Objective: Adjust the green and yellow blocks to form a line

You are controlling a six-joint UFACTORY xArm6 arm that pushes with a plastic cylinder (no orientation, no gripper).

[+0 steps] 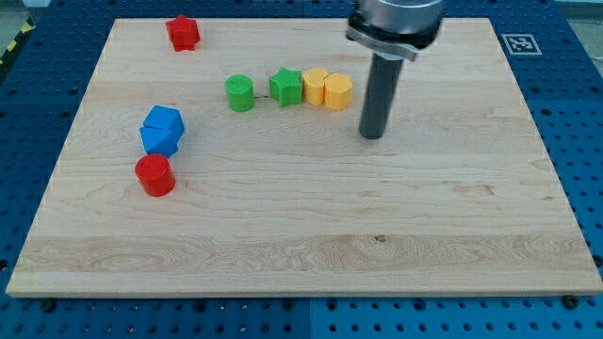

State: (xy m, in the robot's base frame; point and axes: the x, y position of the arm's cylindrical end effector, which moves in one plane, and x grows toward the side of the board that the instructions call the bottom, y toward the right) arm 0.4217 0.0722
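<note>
A green cylinder (240,93) stands near the board's upper middle. To its right, with a small gap, a green star (285,87) touches a yellow block (314,85), which touches a yellow hexagon (338,91). The four sit in a rough row across the view. My tip (373,135) rests on the board just right of and below the yellow hexagon, apart from it.
A red star-like block (183,33) lies at the upper left. A blue block (162,130) sits at the left with a red cylinder (155,175) touching it below. The wooden board (311,245) lies on a blue perforated table.
</note>
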